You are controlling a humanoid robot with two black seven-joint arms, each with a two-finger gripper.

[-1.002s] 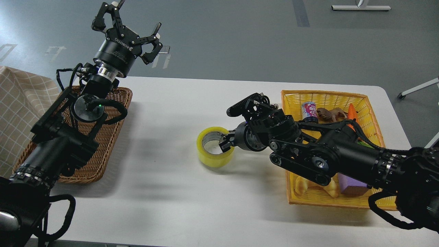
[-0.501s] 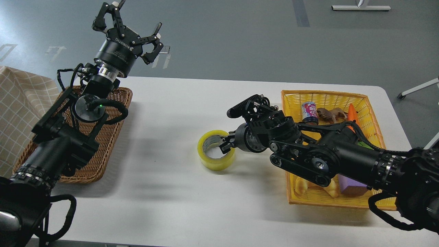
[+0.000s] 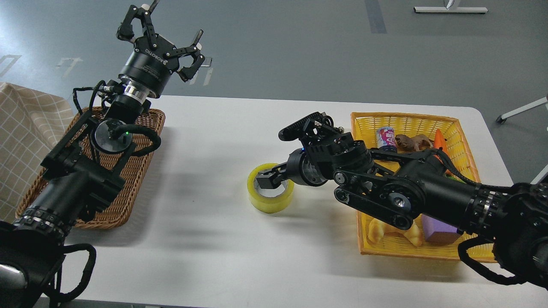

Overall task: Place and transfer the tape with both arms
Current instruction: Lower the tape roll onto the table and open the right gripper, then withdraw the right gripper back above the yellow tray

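The tape (image 3: 271,193) lies flat on the white table (image 3: 214,239), near its middle, left of the yellow basket (image 3: 364,214). The right gripper (image 3: 274,160) is spread, its lower finger reaching into the roll's core. The left gripper (image 3: 160,40) is raised at the far left above the wicker tray (image 3: 141,171), fingers spread and empty.

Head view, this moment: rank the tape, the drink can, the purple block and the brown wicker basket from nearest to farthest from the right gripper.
1. The tape: the right gripper reaches into its core, mid-table.
2. The drink can: back of the yellow basket, to the right.
3. The purple block: front of that basket; close to the can's rank.
4. The brown wicker basket: far left, under the left arm.
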